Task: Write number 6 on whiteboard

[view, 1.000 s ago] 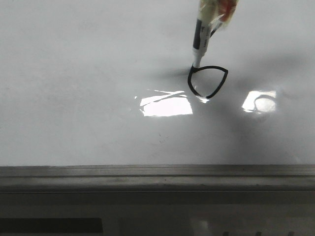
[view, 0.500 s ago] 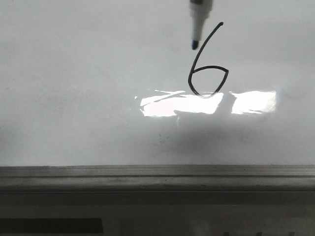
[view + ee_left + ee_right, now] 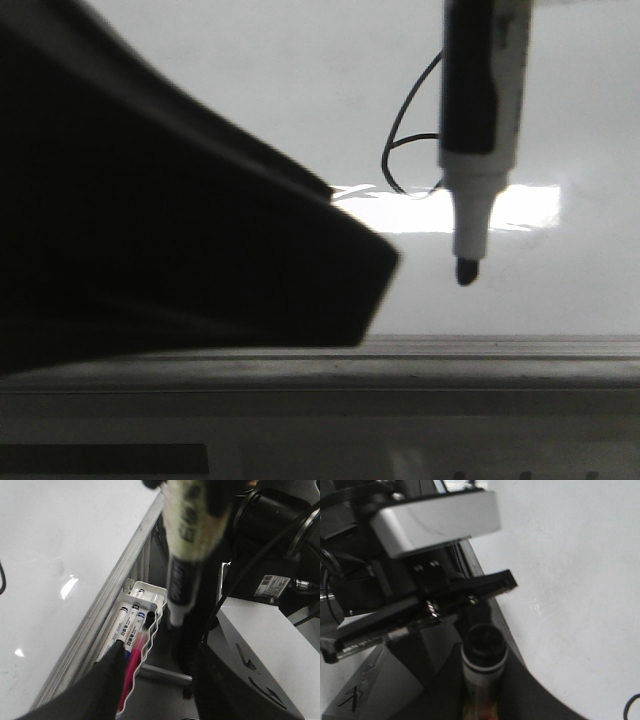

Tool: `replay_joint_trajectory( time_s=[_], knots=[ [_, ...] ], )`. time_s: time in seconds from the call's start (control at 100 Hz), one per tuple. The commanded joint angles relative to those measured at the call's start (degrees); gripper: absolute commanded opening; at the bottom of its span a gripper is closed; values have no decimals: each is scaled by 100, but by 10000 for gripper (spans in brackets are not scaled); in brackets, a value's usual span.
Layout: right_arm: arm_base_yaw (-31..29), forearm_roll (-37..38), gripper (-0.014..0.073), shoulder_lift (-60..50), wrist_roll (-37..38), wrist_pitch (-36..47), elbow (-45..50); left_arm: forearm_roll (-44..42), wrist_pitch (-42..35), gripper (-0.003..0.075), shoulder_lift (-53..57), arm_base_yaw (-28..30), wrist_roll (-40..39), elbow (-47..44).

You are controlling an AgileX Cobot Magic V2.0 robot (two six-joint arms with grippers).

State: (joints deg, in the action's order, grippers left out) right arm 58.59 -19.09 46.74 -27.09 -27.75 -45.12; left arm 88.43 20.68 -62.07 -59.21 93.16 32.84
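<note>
glossy white board: the whiteboard [image 3: 250,80] fills the front view, glare band mid-board, grey metal strip [image 3: 400,365] along its near edge
dark mass: big black blurred shape [image 3: 150,230] covers the left half of the front view, I read it as part of an arm close to the lens, can't tell which
pen tray: white wire holder [image 3: 142,630] hangs below the board edge in the left wrist view, with spare markers [image 3: 125,627] in it, one red
marker: black-and-white marker [image 3: 480,120] hangs near the lens, tip down and off the board, its barrel covers part of the digit
digit: the number 6 [image 3: 395,140] sits right of board centre, just above the glare; slanted stroke and left side of the loop visible, rest hidden behind the marker
step: I judge writing is done, tip is lifted, this looks like the retreat
next: I'd pull the marker away without touching the ink, then park it
right gripper [image 3: 480,680]: closed around the marker barrel, right wrist view looks straight down its end
left gripper [image 3: 155,680]: two dark fingers in view with a gap between them, nothing held, reads as parted
</note>
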Motion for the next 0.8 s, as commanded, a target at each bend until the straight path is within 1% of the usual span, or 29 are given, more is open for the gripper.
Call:
replay_joint_trajectory(
  time_s=[0.0,0.08,0.16,0.36,0.43,0.55,0.66,0.79],
  knots=[
    [180,-87,-44,-43,-37,443,-220,600,366,301,-191,-17,425,404],
    [340,5,-44,-43,-37,481,-220,889,448,301,-303,-17,717,525],
    [378,33,-44,-43,-37,506,-220,1055,448,301,-318,-17,883,527],
    [373,60,-44,-43,-37,517,-220,1065,437,301,-318,-17,883,527],
    [373,268,-44,-48,-37,517,-220,1077,477,301,-290,-17,883,527],
    [331,788,-43,-127,-37,517,-220,891,576,301,13,-17,883,487],
    [191,813,-43,-333,-37,532,-220,669,351,301,409,-17,883,381],
    [133,813,-43,-542,-37,616,-220,122,46,301,660,-17,892,340]
  ],
)
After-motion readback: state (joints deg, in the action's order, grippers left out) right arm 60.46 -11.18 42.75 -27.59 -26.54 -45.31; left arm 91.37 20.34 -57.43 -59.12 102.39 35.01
